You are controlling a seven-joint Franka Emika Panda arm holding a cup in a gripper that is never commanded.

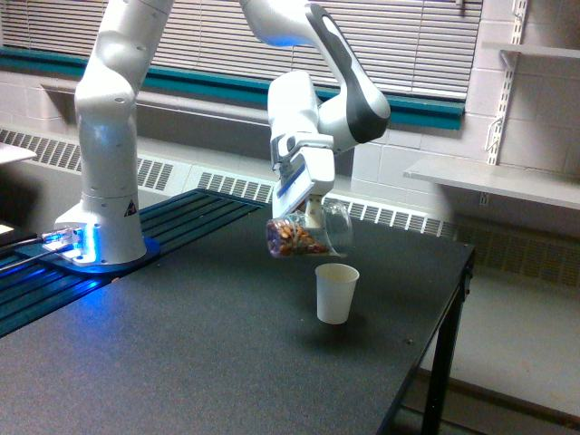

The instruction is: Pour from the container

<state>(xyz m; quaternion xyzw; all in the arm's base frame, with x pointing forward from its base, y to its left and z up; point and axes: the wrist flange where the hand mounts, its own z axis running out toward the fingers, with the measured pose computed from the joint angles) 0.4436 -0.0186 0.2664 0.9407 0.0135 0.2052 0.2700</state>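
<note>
The gripper [308, 210] clamps the clear round jar [308, 235] of almonds, lying sideways above the paper cup [335, 292].

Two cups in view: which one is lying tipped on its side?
The clear container with almonds, held tipped in the tool above the table. The white paper cup stands upright below it.

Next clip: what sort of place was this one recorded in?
Probably a robotics lab or workshop room. The arm's base stands on a blue-green slatted surface beside a black table, window blinds and wall radiators run behind, and bare wall-mounted shelves hang on painted block walls.
</note>
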